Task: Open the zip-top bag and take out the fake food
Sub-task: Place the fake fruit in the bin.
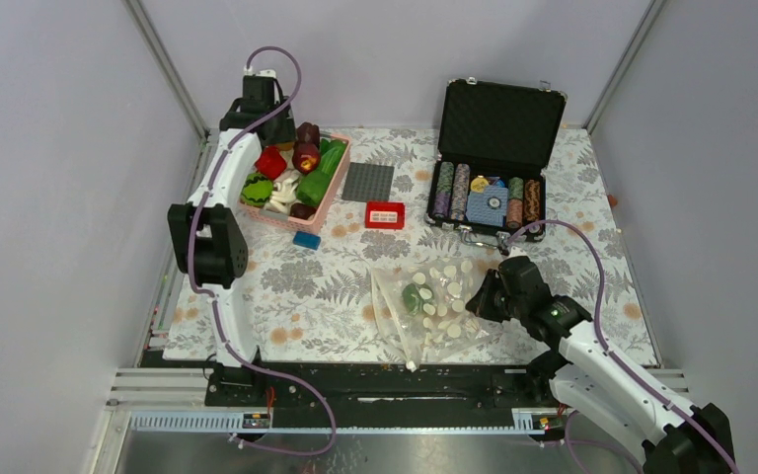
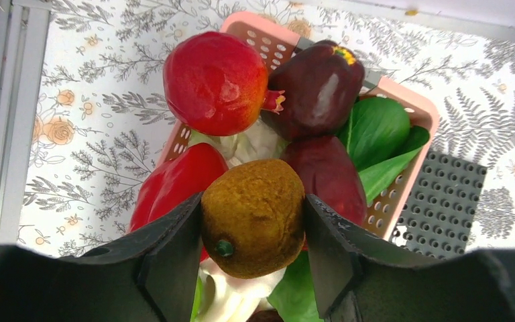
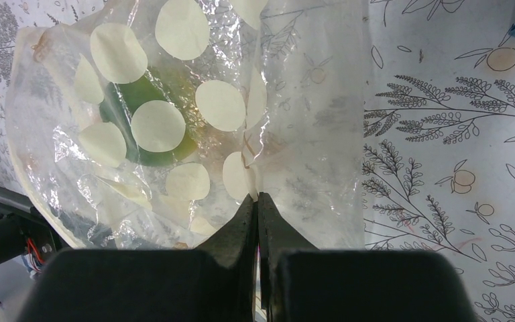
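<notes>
The zip-top bag point(image 1: 434, 301) lies crumpled near the table's front edge, clear with cream dots. A green piece of fake food point(image 3: 131, 97) shows through the bag's point(image 3: 194, 114) plastic. My right gripper point(image 3: 257, 198) is shut on a fold of the bag at its right side point(image 1: 479, 301). My left gripper point(image 2: 253, 228) hangs over the pink basket point(image 2: 416, 107) at the back left point(image 1: 278, 126), half open with a yellow-brown fruit between its fingers. Below it lie a red round fruit point(image 2: 214, 80), a maroon piece point(image 2: 322, 87) and a red pepper point(image 2: 174, 184).
An open black poker-chip case point(image 1: 493, 168) stands at the back right. A grey studded plate point(image 1: 368, 183), a small red box point(image 1: 385, 214) and a blue brick point(image 1: 306, 239) lie beside the basket point(image 1: 334, 193). Green bok choy point(image 2: 375, 131) fills the basket's right side.
</notes>
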Robot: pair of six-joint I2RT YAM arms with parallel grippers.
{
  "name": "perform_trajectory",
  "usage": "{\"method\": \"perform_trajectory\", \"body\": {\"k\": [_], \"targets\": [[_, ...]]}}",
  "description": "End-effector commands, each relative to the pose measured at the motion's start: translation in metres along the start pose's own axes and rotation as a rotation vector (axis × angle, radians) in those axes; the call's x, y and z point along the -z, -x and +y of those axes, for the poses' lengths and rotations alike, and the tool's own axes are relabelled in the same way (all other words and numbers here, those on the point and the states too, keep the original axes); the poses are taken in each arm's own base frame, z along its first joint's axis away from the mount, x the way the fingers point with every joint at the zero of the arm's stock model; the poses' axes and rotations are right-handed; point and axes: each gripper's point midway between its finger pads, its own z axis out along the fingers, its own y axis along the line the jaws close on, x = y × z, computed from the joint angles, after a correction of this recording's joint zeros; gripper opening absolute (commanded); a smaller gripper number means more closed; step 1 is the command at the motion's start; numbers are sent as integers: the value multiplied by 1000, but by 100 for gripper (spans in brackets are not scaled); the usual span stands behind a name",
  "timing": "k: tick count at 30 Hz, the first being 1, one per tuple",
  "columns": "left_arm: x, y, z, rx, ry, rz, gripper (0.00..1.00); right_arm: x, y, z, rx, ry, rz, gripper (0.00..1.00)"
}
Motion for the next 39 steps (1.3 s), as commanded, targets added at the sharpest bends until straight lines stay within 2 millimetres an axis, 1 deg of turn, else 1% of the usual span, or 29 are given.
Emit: {"method": "perform_trajectory", "body": {"k": [1, 5, 8, 12, 18, 22, 26, 28, 31, 34, 35, 36, 38, 39], "targets": [[-7, 21, 4, -9, 20, -69, 54, -4, 3, -4, 25, -25, -16, 0], [-12, 21, 4, -10, 24, -73, 55, -4, 4, -3, 30, -25, -14, 0], [-15, 21, 4, -11, 22, -75, 58, -5, 4, -4, 32, -30, -15, 0], [-19, 20, 5, -16, 28, -74, 58, -6, 4, -4, 31, -28, -11, 0], [-26, 14, 6, -20, 31, -59, 60, -7, 3, -5, 30, -32, -8, 0], [-26, 15, 5, -22, 31, -61, 61, -7, 3, -6, 30, -35, -7, 0], [-19, 21, 5, -17, 26, -77, 64, -8, 2, -6, 30, -34, -4, 0], [-12, 26, 2, -11, 14, -88, 66, -8, 2, -5, 28, -31, -5, 0], [4, 34, -3, 2, -19, -110, 68, -8, 3, -4, 25, -26, -8, 0], [34, 50, -5, 32, -37, -159, 70, -6, 5, 0, 25, -14, -12, 0], [44, 53, -4, 51, -37, -172, 72, -5, 6, 1, 26, -11, -17, 0], [57, 57, -3, 73, -40, -193, 73, -5, 7, 2, 27, -7, -21, 0], [83, 59, -8, 122, -81, -226, 74, -3, 9, 5, 25, 1, -25, 0], [97, 57, -11, 152, -110, -239, 74, -2, 10, 6, 25, 5, -26, 0]]}}
